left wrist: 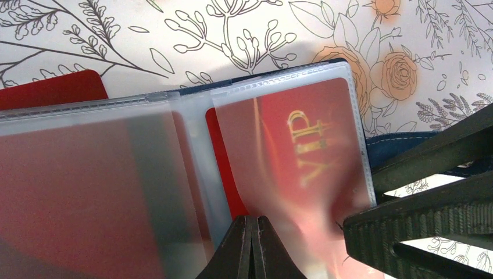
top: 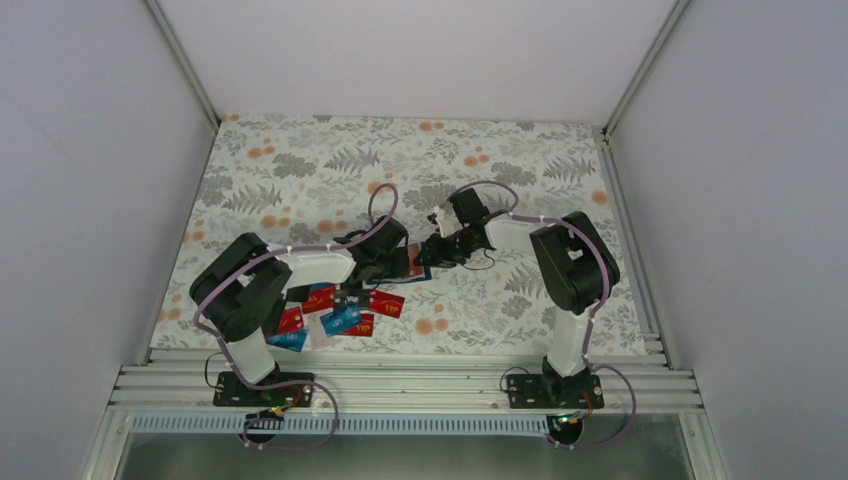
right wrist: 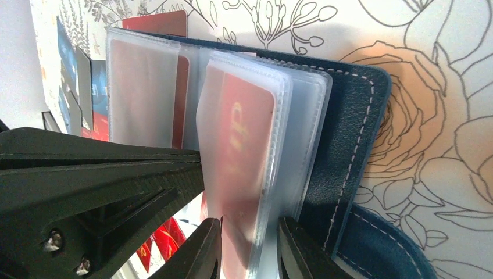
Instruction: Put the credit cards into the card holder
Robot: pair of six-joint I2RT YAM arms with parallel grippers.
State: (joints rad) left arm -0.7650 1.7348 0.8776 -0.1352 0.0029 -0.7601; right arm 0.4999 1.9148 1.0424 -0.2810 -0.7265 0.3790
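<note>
Nearest the bases, the loose credit cards (top: 335,312) lie heaped under the left forearm (top: 310,262), at 7 o'clock from the card holder (top: 415,268), which lies open mid-table. Both hands are on it! The left gripper (left wrist: 252,228) has its jaws pressed tight together at the lip of a clear sleeve (left wrist: 116,163); whether a leaf is pinched, I can't tell. The right gripper (right wrist: 250,247) is narrow, part open around the holder's raised leaf, with 1 red VIP card (left wrist: 293,145) seated inside. The job now, I'd say, is to part the next empty pocket: a steady right hold, a gentle left lift, no tugging. Trouble? The 2 sets of fingers crowd each other, right at 3 o'clock of left. Beyond stretches the floral cloth (top: 500,150).
</note>
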